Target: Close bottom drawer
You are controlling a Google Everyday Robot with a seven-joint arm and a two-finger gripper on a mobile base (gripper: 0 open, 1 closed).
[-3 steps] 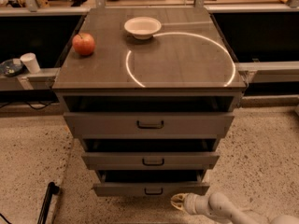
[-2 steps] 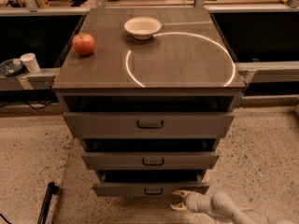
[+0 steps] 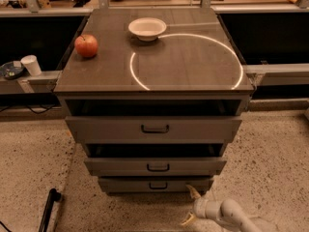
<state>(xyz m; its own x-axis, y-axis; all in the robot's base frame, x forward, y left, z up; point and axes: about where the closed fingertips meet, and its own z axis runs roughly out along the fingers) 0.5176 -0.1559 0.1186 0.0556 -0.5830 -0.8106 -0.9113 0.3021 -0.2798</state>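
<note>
The bottom drawer (image 3: 155,184) is the narrowest front at the foot of the grey-brown cabinet, with a small dark bar handle. Its front sits close under the middle drawer's front, with no dark gap showing above it. My gripper (image 3: 190,206) is low at the front right, just in front of and below the drawer's right end. It is open and empty, with one pale fingertip (image 3: 193,193) up near the drawer front's lower right edge and the other lower down. The pale arm runs off toward the bottom right.
The top drawer (image 3: 154,128) and middle drawer (image 3: 157,166) stand partly pulled out. A red apple (image 3: 86,46) and a white bowl (image 3: 147,28) sit on the cabinet top. A white cup (image 3: 32,65) stands on a ledge at the left. A black rod (image 3: 48,209) lies on the floor at the left.
The bottom drawer has slid back into the cabinet, and the dark gap above its front has gone. My gripper has moved forward toward the cabinet and a little right.
</note>
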